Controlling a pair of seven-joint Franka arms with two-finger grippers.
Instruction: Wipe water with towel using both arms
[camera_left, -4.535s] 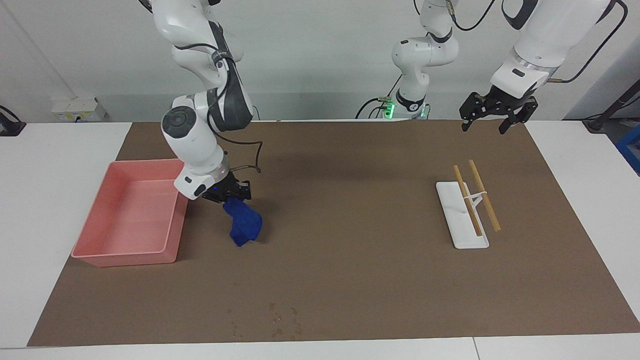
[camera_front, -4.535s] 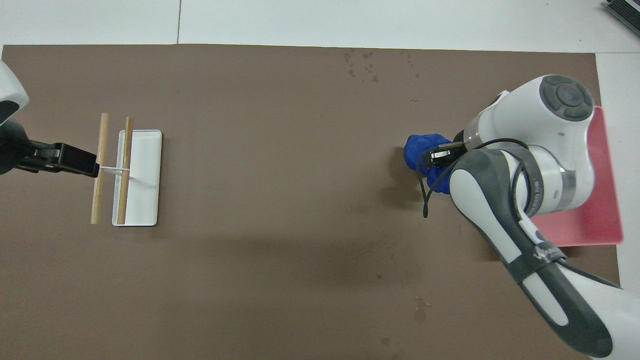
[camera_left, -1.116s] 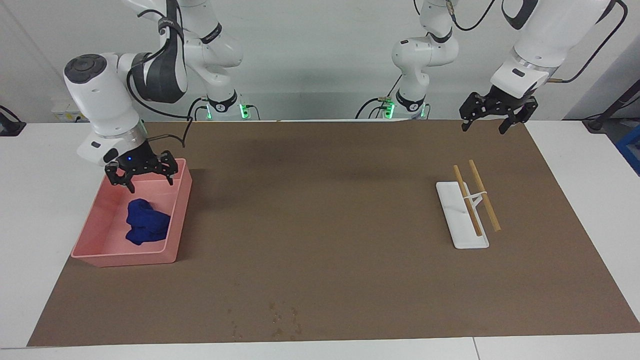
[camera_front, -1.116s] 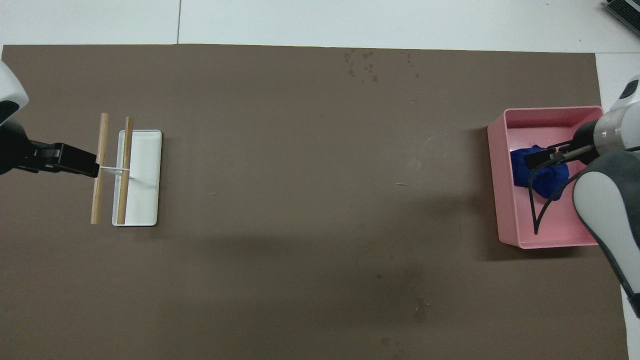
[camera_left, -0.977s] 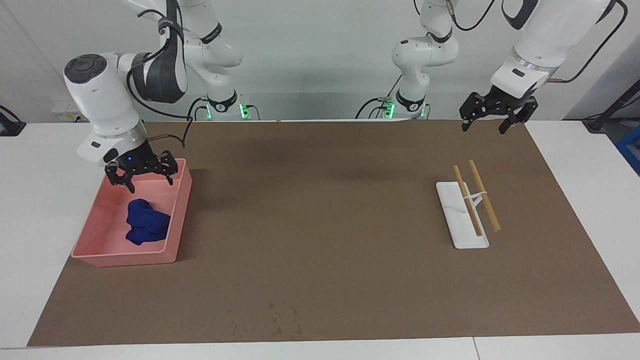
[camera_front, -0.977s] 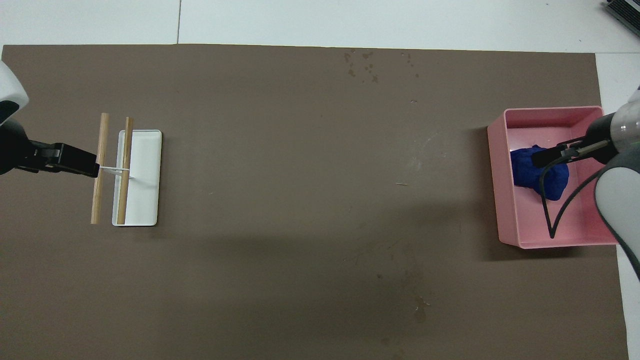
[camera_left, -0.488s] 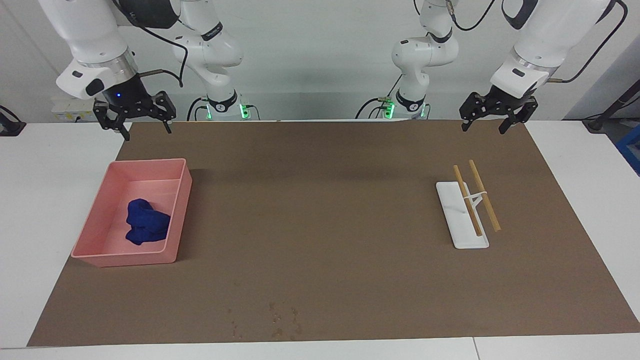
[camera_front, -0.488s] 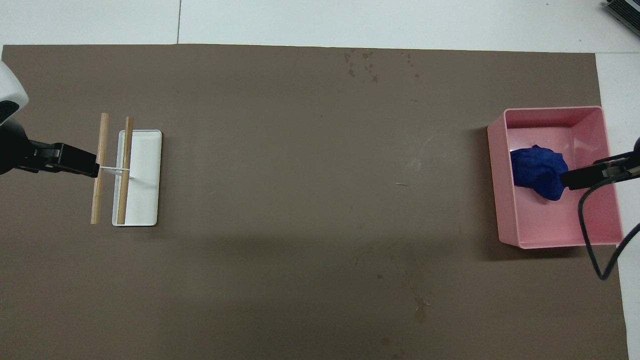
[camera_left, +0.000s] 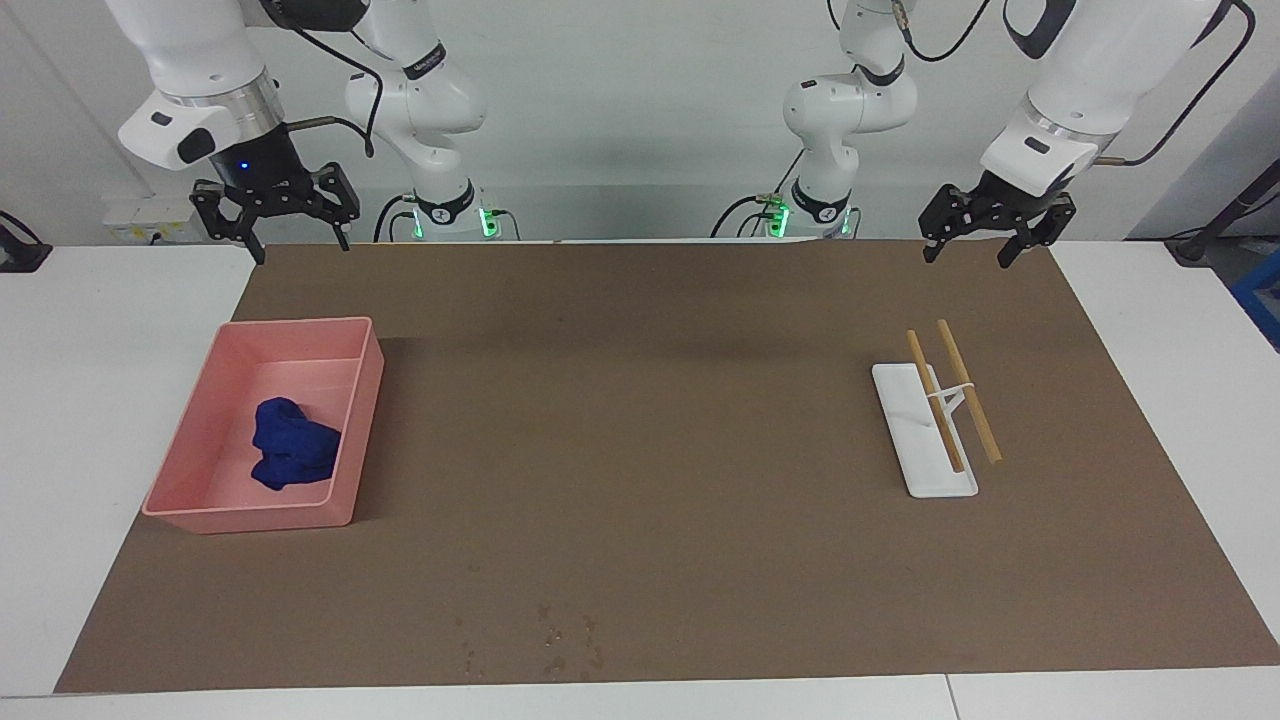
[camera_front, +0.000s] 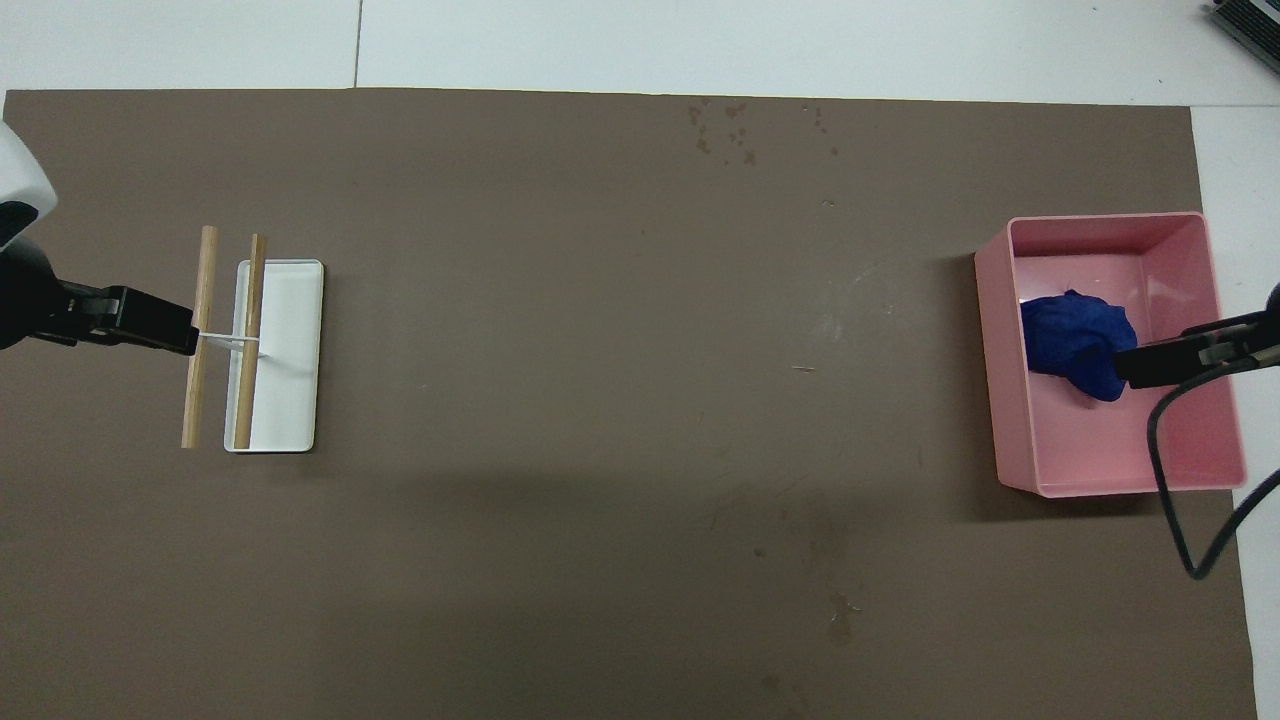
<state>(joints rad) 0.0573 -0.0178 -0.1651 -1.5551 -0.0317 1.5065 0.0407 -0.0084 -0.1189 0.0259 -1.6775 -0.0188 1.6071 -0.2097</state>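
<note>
Towel (camera_left: 291, 456) sits dumped in the pink tray (camera_left: 352, 430), so wiping looks done: right gripper (camera_left: 276, 212) and left gripper (camera_left: 997, 227) both hover with fingers spread, holding nothing.

Towel (camera_left: 292, 456) no longer hanging from the right gripper (camera_left: 275, 220) over the mat (camera_left: 660, 420) beside the pink tray (camera_left: 352, 430), but lying loose and crumpled inside that tray. Right gripper since opened, lifted off the towel, risen out of the tray, now empty with fingers spread, high over the tray. In the overhead view, right arm mostly out of sight, only the gripper's black tip and a loop of cable left showing at the frame edge.
</note>
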